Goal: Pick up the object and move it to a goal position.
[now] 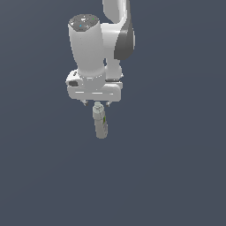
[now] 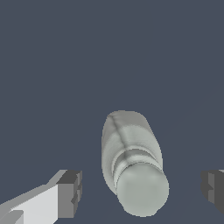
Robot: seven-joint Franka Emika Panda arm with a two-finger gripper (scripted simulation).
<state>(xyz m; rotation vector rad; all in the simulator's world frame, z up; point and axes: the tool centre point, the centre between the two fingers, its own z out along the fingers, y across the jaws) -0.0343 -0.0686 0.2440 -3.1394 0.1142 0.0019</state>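
The object is a small pale grey-beige bottle [image 1: 100, 122] with a rounded cap and a green label mark, standing upright on the dark floor just in front of the arm. In the wrist view the bottle [image 2: 131, 157] stands with its cap towards the camera, between my two fingers. My gripper [image 1: 96, 104] hangs directly above the cap end, open and empty. Its fingertips [image 2: 70, 192] stand wide apart on either side of the bottle and do not touch it. The gripper [image 2: 142, 190] is much wider open than the bottle.
The white Panda arm [image 1: 95, 48] rises behind the bottle. A flat dark grey-blue floor [image 1: 176, 167] fills the rest of both views.
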